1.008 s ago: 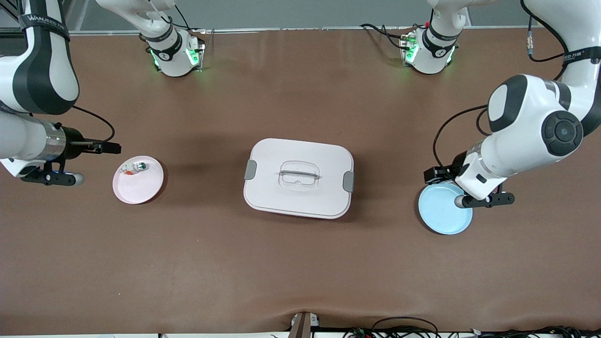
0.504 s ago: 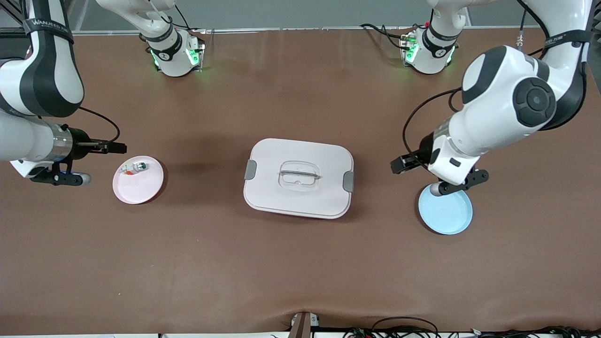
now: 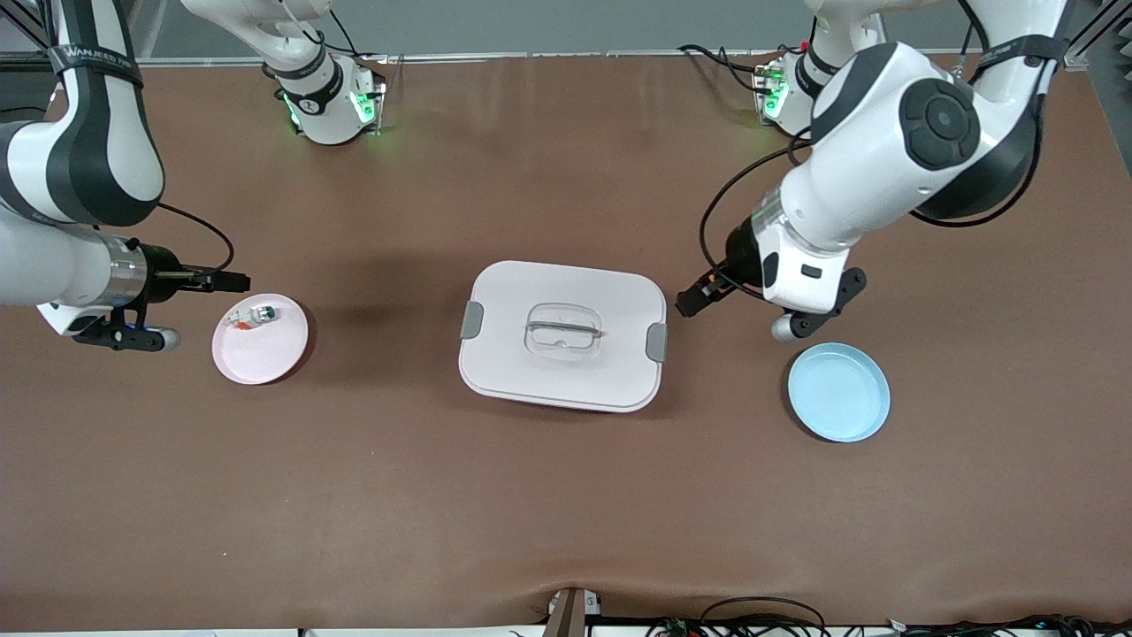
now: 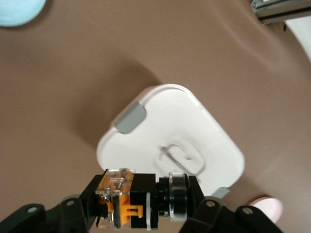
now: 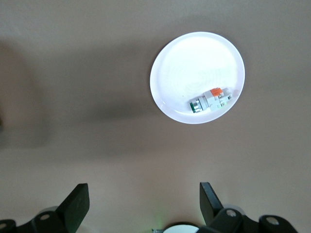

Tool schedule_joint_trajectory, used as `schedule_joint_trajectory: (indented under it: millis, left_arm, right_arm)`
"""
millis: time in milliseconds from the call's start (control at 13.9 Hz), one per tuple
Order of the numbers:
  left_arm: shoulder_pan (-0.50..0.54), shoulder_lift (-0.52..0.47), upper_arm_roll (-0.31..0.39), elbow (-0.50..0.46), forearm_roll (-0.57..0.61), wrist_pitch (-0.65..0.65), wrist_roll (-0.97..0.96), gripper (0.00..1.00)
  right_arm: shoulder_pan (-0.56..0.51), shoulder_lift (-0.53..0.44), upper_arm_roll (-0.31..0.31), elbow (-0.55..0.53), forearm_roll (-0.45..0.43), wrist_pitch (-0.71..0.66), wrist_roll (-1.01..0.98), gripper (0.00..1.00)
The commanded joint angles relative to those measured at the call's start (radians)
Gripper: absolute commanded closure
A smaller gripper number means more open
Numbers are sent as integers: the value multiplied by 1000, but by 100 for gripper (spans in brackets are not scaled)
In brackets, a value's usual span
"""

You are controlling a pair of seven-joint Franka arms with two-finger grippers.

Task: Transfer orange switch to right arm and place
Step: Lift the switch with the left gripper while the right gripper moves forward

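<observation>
I see the left gripper (image 3: 692, 302) at centre-right clamping the orange switch (image 4: 138, 201), right gripper (image 3: 232, 281) wide at left edge; an off-line handover risks dropping it

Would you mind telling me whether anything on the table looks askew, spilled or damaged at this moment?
Nothing stands out. The white lidded box sits flat with its lid on, the small white-and-green part lies on the pink plate, and the blue plate sits flat.
</observation>
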Motion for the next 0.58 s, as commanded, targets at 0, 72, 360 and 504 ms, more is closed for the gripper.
schedule_joint_trajectory:
  millis: [0,72,360,504]
  left_arm:
    - [-18,27,-6,25,-64,78,-166,72]
    - [-20,34,-6,30,-89,105,-213,72]
    - [-50,53,-6,35,-141,236,-414,72]
    - [-67,64,-6,35,-141,292,-471,72]
  right_arm:
    - [-15,-68,9,-95,18,59,9,0]
    - [-11,-68,9,-95,22,59,9,0]
    - [-13,-95,6,-97,213,68,10,0]
    - [-5,-105,9,-97,318,79,10,0]
